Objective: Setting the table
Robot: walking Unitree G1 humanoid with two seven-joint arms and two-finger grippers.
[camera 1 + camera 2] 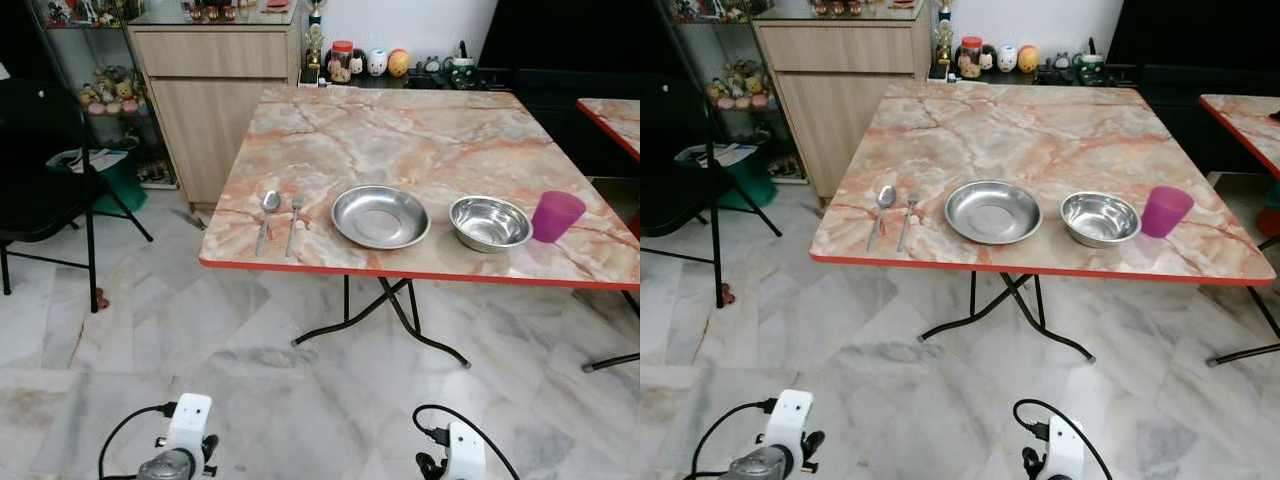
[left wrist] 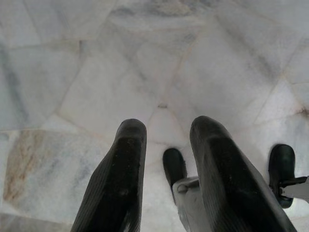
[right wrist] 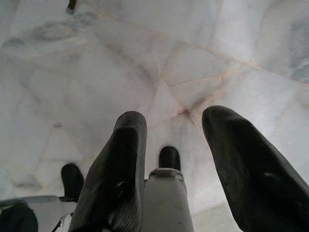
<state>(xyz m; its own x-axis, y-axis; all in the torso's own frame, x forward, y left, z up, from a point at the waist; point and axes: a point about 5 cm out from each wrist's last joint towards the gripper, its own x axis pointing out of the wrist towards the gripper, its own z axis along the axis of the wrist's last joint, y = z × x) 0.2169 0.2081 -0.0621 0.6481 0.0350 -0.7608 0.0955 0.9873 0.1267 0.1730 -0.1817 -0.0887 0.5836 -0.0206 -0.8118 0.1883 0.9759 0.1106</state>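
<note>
Along the near edge of the marble-patterned table (image 1: pixel 420 140), in the middle of the frame, the setting lies in a row: a spoon (image 1: pixel 268 215) and a fork (image 1: pixel 294 220) side by side at the left end, a shallow steel plate (image 1: pixel 380 216) just right of them, then a steel bowl (image 1: pixel 489 222), and a purple cup (image 1: pixel 555 216) close beside the bowl at the right. A wooden cabinet (image 1: pixel 215 95) stands in the upper left, with a black folding chair (image 1: pixel 45 170) at the left edge. At the bottom of the frame both arms hang low over the pale marble floor (image 1: pixel 300 400). The left gripper (image 2: pixel 166 145) has its fingers parted with nothing between them; the right gripper (image 3: pixel 174 130) is spread wider, also empty
</note>
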